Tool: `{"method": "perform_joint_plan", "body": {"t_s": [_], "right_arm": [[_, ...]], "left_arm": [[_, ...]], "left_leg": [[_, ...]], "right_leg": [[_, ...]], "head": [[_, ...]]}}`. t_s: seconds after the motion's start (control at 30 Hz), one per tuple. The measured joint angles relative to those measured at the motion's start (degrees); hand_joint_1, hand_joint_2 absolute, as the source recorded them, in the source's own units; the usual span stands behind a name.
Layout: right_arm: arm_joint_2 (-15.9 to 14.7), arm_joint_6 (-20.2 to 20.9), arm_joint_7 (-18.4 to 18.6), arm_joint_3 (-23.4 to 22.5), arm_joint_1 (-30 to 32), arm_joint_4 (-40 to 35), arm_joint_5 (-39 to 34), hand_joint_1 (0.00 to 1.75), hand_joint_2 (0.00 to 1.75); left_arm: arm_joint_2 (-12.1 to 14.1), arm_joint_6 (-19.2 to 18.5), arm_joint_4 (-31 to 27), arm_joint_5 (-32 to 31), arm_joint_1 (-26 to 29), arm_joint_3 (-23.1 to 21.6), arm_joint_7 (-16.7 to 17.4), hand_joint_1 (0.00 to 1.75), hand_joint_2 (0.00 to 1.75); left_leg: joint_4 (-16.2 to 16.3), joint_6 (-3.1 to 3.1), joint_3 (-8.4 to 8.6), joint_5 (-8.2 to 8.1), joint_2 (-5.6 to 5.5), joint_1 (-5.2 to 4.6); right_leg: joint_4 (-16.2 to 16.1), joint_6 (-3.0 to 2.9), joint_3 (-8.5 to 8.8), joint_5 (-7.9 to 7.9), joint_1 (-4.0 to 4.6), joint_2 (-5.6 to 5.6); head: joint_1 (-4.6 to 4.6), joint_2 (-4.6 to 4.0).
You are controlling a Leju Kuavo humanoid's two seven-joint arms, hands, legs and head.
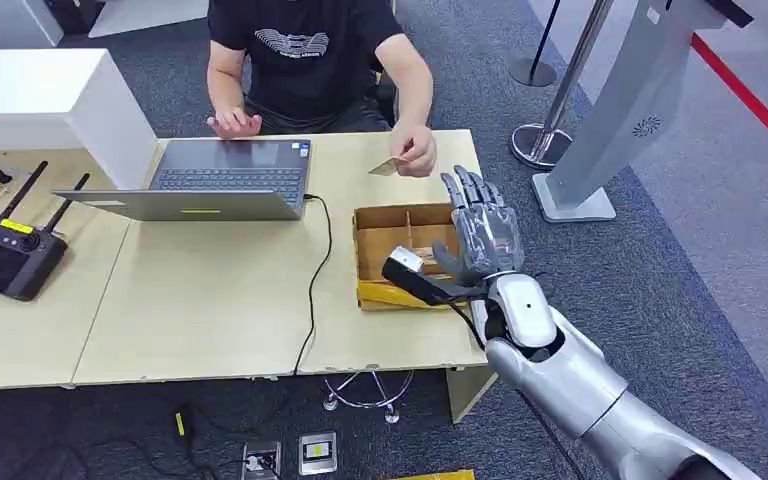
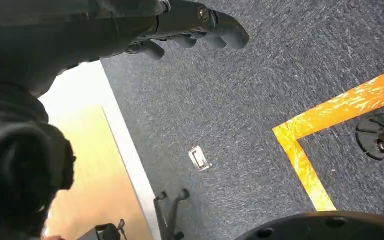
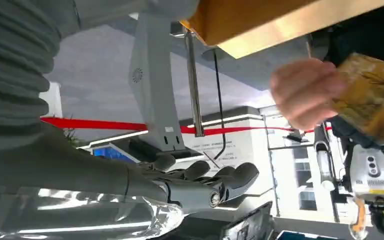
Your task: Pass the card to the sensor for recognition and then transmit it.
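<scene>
Now person's hand (image 1: 418, 150) holds card (image 1: 386, 167); right robot hand (image 1: 482, 225) empty.

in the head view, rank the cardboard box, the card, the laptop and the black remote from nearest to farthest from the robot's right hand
From the right hand:
1. Cardboard box, directly beside and under the hand on the table.
2. Card, held in the person's hand just beyond the box.
3. Laptop, mid-table, to the left.
4. Black remote, at the table's far left.

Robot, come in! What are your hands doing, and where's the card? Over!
Right hand open, raised over the cardboard box. Left hand hanging, holding nothing. Card in the person's hand, just beyond the fingertips. Nothing between.
</scene>
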Motion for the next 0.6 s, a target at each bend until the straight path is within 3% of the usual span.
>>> {"method": "perform_joint_plan", "body": {"t_s": [0.33, 0.6], "right_arm": [[-1.77, 7.91, 4.11, -0.24, 1.1, -5.37, 0.22, 0.0, 1.75], [-4.7, 9.66, 5.46, -0.74, 3.74, -13.51, 0.46, 0.0, 1.75]], "left_arm": [[0.35, 0.0, 0.0, 0.04, 0.1, 0.0, 0.07, 0.0, 0.0], [0.52, 0.0, 0.0, -0.57, 0.1, 0.0, 0.04, 0.0, 0.0]], "left_leg": [[0.0, 0.0, 0.03, 0.0, 0.02, 0.0], [0.0, 0.0, 0.04, 0.0, 0.04, -0.01]], "right_leg": [[-0.01, 0.0, -0.02, 0.0, 0.0, 0.03], [-0.02, 0.0, -0.02, 0.0, 0.0, 0.04]], "head": [[0.0, 0.0], [0.0, 0.0]]}}
